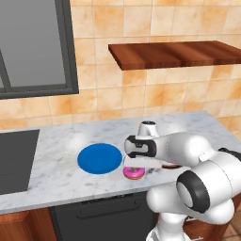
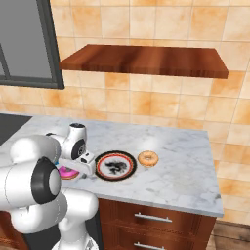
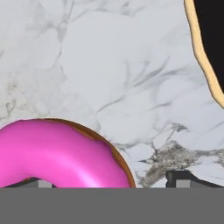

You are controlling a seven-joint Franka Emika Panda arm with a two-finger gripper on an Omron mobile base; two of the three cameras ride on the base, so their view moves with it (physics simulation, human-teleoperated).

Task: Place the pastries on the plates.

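Currently the gripper (image 3: 109, 180) sits low over the pink donut (image 3: 61, 153), jaws spread wide with one fingertip at the hole and one outside the ring; nothing gripped yet, so I log it as released, poised to close; in the left base view the hand covers part of the donut (image 1: 134, 173), which lies on the marble counter (image 1: 56, 155) near its front edge.

Handling judgement: small ring, likely light and soft, frosting probably slick and easily marred; a gentle pinch across one side of the ring, one finger in the hole and one outside, low on the cake part rather than on the frosted top, looks safest; too hard a squeeze could deform it or squirt it out sideways.

Just left of the donut lies the blue plate (image 1: 100, 158), bare, close by; right of the hand sits the white plate with dark rim (image 2: 115, 165), also bare; further right, the orange-glazed donut (image 2: 147, 158) rests on the counter just beside that plate; neither pastry is on a plate yet; the blue plate is the shorter carry.
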